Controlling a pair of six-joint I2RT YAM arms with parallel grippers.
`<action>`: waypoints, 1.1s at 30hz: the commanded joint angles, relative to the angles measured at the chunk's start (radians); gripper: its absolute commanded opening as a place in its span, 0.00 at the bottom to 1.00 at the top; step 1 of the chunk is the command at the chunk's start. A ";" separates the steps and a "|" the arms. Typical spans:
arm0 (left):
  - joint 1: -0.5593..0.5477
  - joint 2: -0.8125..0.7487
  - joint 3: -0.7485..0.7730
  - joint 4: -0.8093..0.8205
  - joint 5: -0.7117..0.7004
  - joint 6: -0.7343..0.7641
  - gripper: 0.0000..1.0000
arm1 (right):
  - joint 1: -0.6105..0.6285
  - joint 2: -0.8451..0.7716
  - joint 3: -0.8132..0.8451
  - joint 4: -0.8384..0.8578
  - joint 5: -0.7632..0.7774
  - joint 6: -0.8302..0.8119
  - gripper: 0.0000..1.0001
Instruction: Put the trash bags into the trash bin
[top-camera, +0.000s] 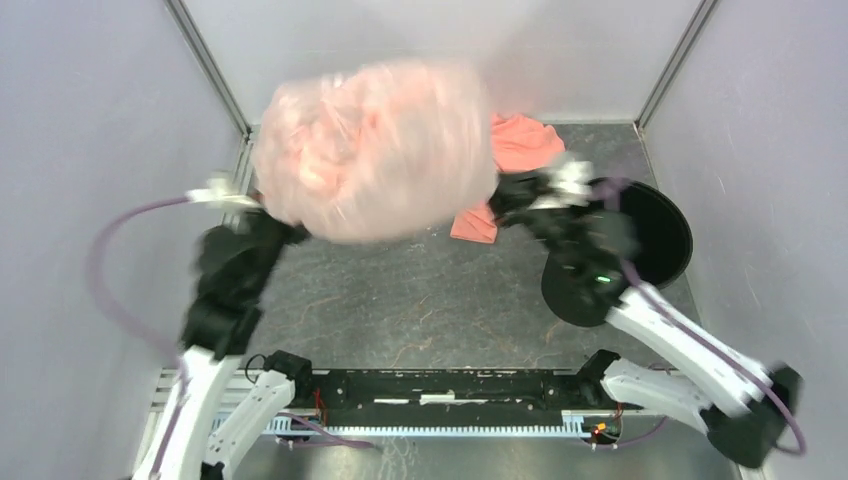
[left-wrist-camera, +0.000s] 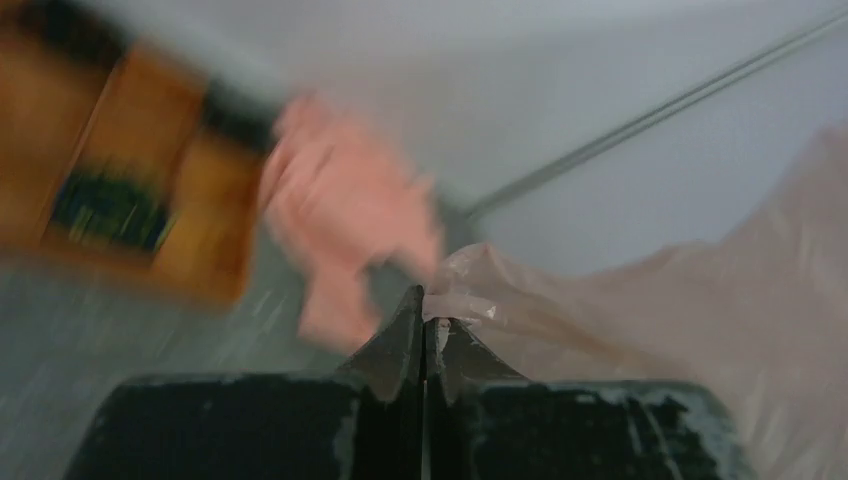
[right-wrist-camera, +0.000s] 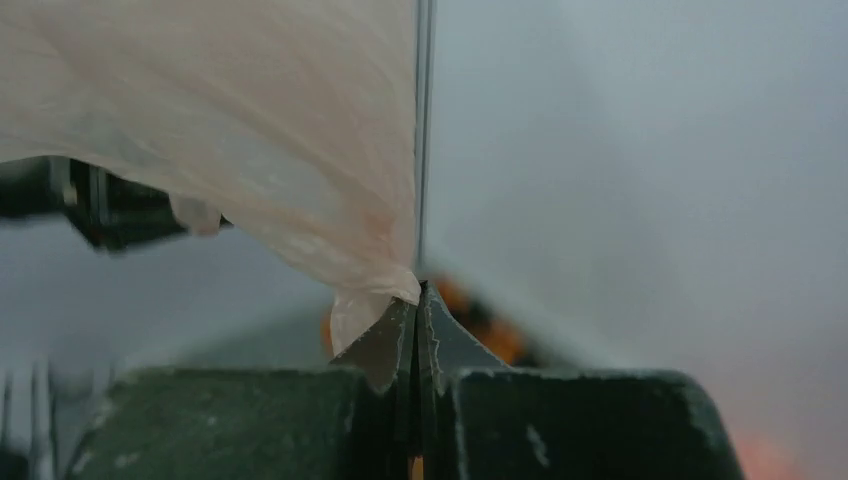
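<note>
Left fingers (left-wrist-camera: 393, 348), right fingers (right-wrist-camera: 384, 350) seemingly pinched shut.

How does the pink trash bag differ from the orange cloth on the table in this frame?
The trash bag is thin, translucent pale pink film; the cloth is opaque salmon-orange. The trash bag hangs ballooned in the air, pinched at opposite sides by the left gripper and the right gripper; the cloth lies crumpled on the table, held by neither. Both are soft, wrinkled and pinkish.
</note>
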 joint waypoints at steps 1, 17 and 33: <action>-0.002 0.035 -0.458 -0.289 0.146 -0.157 0.02 | 0.000 0.163 -0.427 -0.066 -0.076 0.140 0.01; -0.002 0.204 0.599 0.005 0.382 0.076 0.02 | 0.078 0.040 0.328 -0.289 -0.181 0.072 0.01; -0.001 -0.040 -0.232 -0.456 0.049 -0.012 0.02 | 0.130 0.141 -0.371 -0.231 -0.003 0.185 0.01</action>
